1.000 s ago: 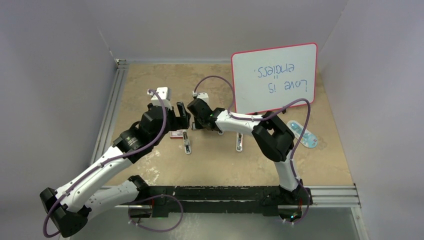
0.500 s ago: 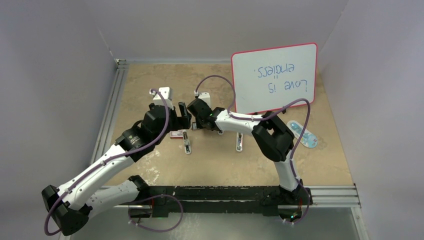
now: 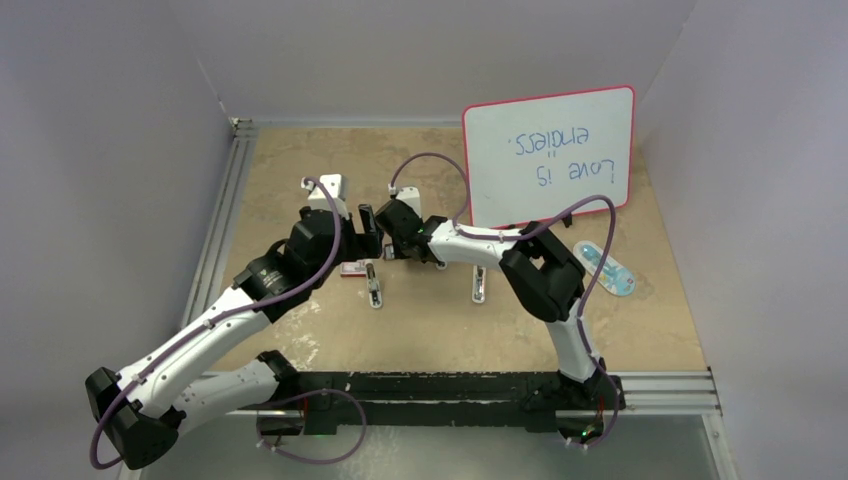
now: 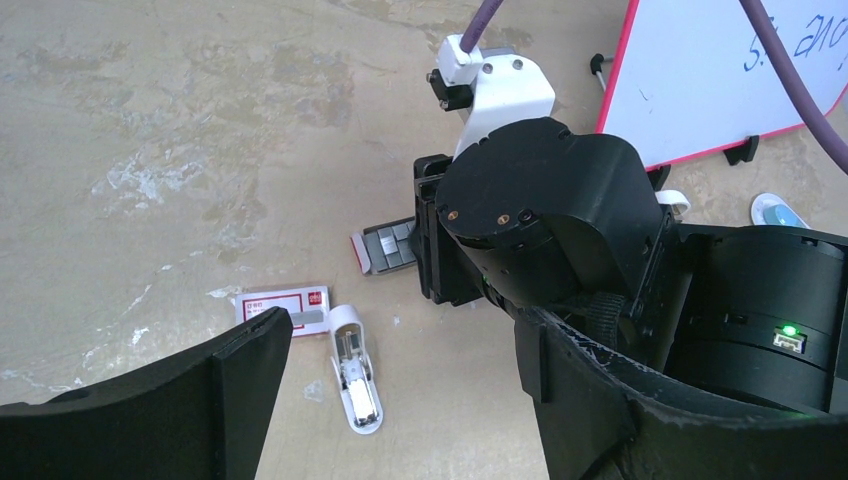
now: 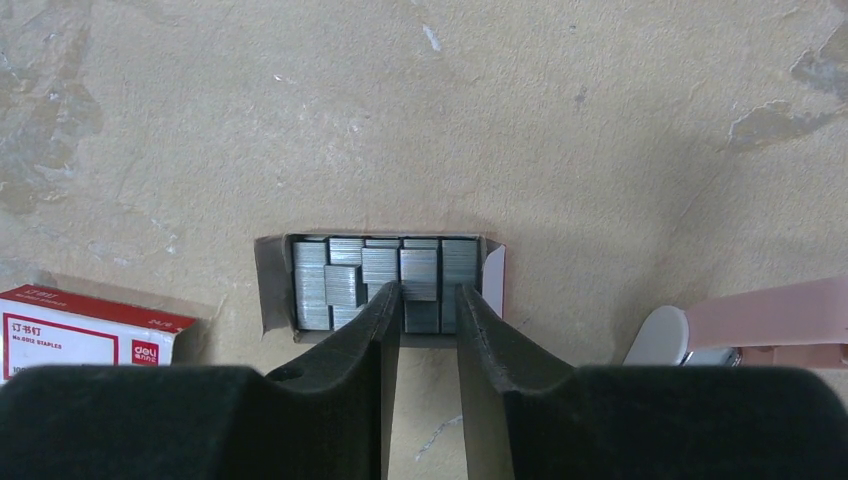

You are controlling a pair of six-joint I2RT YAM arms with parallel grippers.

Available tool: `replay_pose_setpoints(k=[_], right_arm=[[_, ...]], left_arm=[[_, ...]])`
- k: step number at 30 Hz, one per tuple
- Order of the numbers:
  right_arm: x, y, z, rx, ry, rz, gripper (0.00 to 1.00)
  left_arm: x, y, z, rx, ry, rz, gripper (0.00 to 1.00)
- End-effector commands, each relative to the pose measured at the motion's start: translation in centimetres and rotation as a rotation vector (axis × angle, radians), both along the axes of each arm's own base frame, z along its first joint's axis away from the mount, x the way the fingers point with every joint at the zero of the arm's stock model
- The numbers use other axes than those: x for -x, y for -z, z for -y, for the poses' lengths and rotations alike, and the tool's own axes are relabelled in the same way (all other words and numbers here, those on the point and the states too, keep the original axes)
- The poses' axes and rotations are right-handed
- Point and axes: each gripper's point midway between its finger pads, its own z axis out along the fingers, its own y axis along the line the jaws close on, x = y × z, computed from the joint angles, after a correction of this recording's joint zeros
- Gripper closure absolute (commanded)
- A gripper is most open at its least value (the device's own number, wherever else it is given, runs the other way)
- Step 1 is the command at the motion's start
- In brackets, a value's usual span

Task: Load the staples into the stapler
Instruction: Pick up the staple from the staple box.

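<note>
Right fingers widened slightly | tips partly hide staples | left fingers spread

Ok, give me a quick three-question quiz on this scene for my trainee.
1. True or false: the left gripper stands wide open.
2. The right gripper is poised over: A the stapler, B the staples tray, C the whiteboard?
3. The red box and the tray: touching or apart?
Key: 1 true; 2 B; 3 apart.
</note>
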Motion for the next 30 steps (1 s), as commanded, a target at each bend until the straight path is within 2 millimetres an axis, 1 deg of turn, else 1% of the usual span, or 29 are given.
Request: replay_pose_setpoints(k=[1,11,20,23,30], right_arm=[[-1.3,-1.2,-0.4,-0.001,0.016,0.049,0.71],[-1.5,-1.1,-0.6,-0.004,0.007,0.064,0.72],[-1.7,-1.3,-0.6,-0.002,-0.009,0.086,0.82],[-1.7,-1.8,-0.5,-0.013,-0.009,0.090,0.84],[-1.1,-3.1,0.0,-0.028,-0.007,0.089,0.84]], left_arm=[[-0.4,-1.3,0.2,0.032,-0.011,0.025,0.18],[-0.4,-1.3,0.1,0.031,-0.015,0.025,0.17],[-0.5,-1.1,0.2,0.024,-0.013,0.020,0.17],[-0.5,-1.1,0.2,0.023,-0.013,0.020,0.17],[-0.5,-1.1,0.2,0.024,-0.014,0.020,0.17]])
